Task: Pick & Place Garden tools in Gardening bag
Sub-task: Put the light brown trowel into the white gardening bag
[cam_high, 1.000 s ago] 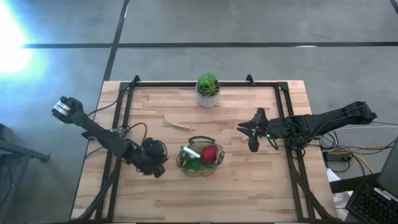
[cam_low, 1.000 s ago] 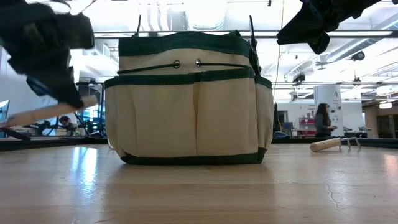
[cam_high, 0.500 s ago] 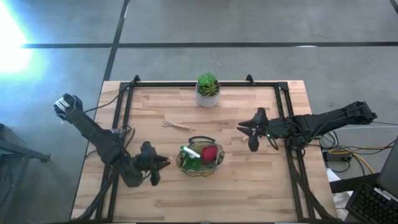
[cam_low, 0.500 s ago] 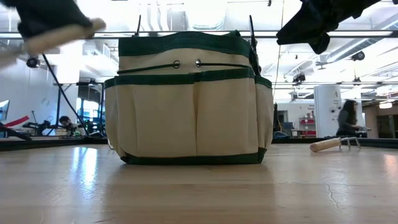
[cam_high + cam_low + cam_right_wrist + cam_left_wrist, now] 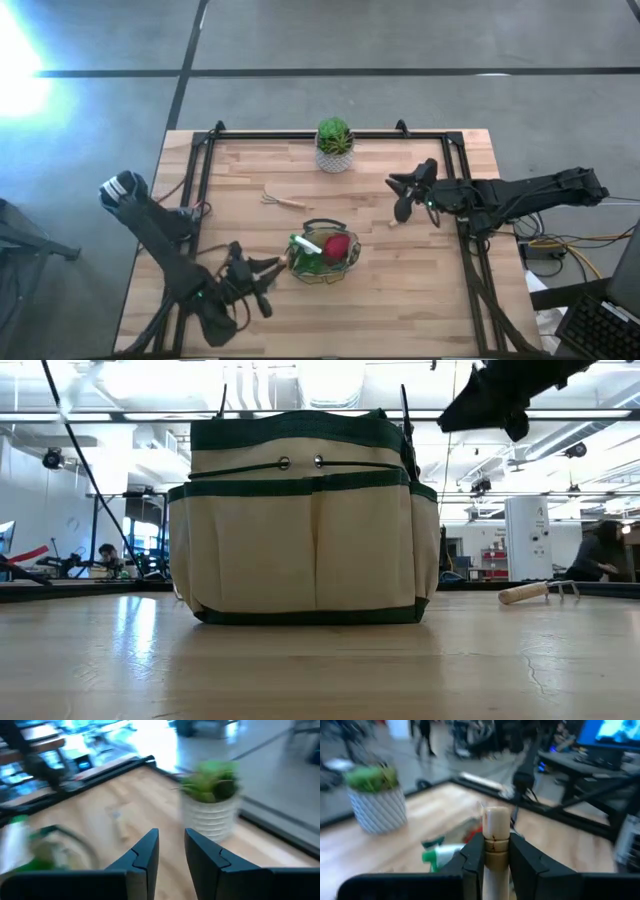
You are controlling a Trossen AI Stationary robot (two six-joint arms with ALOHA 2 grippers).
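The beige gardening bag with green trim (image 5: 322, 256) stands on the table's middle, near side; it also shows in the low view (image 5: 305, 520). A green spray bottle (image 5: 305, 245) and a red item (image 5: 337, 247) lie in it. My left gripper (image 5: 250, 278) is just left of the bag, shut on a wooden-handled tool (image 5: 496, 837) whose metal end is hidden. A wooden-handled rake (image 5: 283, 201) lies flat on the table beyond the bag. My right gripper (image 5: 408, 196) is open and empty, right of the bag, in front of the potted plant (image 5: 212, 802). My left gripper pinches the tool's wooden handle (image 5: 496, 851) between its two fingers, a little behind the handle's rounded free end (image 5: 496, 815). The handle runs along the fingers, and its free end points toward the bag. The tool is lifted clear of the table.
A green plant in a white pot (image 5: 334, 146) stands at the table's far edge. A black frame (image 5: 200, 170) runs along the table's left, far and right sides. Bare wood lies along the near edge (image 5: 330, 320). People show in the room behind (image 5: 600, 555).
My left gripper has risen with the wooden-handled tool, out of the low view's top, and drifted toward the table's near edge, staying shut on the handle. My right gripper has moved a little toward the far edge, toward the potted plant.
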